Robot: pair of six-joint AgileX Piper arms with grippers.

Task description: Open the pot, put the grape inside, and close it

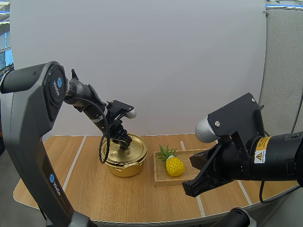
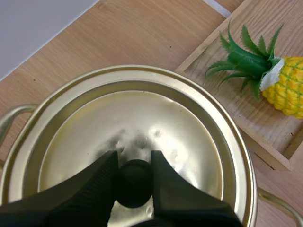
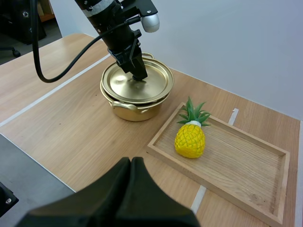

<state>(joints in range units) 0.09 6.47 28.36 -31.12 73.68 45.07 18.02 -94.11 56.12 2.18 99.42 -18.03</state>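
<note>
So, left gripper (image 2: pixel 134 161) pinching lid knob (image 2: pixel 134 185) dead centre to set lid back on pot; right gripper (image 3: pixel 131 164) pressed together, idle near pineapple (image 3: pixel 190 139).

Setting: robotics lab station. Evidence: wooden surface (image 1: pixel 142 198) marked with white tape lines (image 1: pixel 75 161); plain white panel (image 1: pixel 165 56) behind; grey partition (image 1: pixel 284 71) beside.

One round golden metal pot (image 1: pixel 124 168). One flat golden metal lid (image 1: pixel 136 149). One black round knob (image 2: pixel 134 182). One shallow rectangular wooden tray (image 1: pixel 161 178). One yellow pineapple with green crown (image 1: pixel 173 165). One light wooden table (image 1: pixel 94 189). Two black two-finger grippers: left gripper (image 1: pixel 127 142), right gripper (image 3: pixel 132 161).
</note>
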